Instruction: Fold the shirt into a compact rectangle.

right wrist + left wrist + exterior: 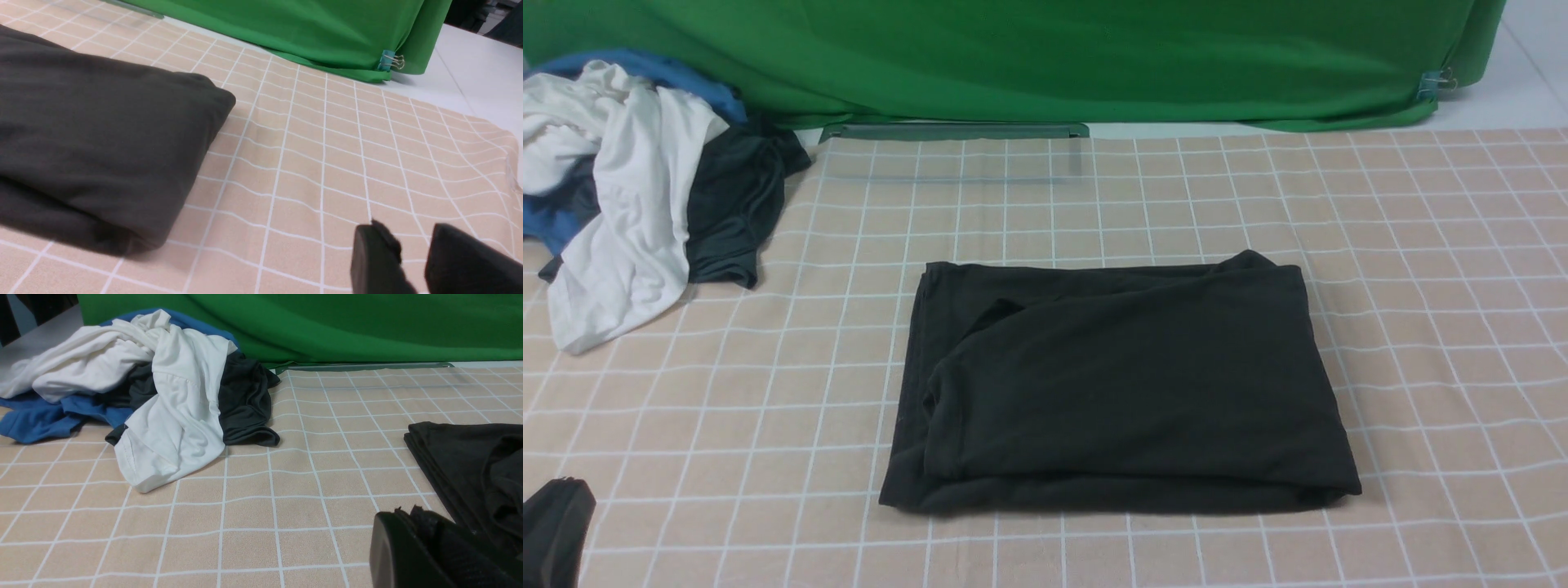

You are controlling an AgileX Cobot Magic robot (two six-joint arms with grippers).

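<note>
The black shirt (1123,384) lies folded into a rough rectangle at the middle of the checked cloth; its edge also shows in the left wrist view (470,465) and its rounded corner in the right wrist view (94,134). My left gripper (556,527) sits at the near left corner, away from the shirt, and its jaws (406,516) are shut with nothing between them. My right gripper (412,241) hovers over bare cloth to the right of the shirt, jaws apart with an empty gap. It is out of the front view.
A heap of clothes lies at the far left: a white shirt (629,204), a dark grey garment (731,204) and blue fabric (645,69). A green backdrop (1045,57) hangs behind, held by a clip (390,62). The checked cloth's right edge (510,139) meets white table.
</note>
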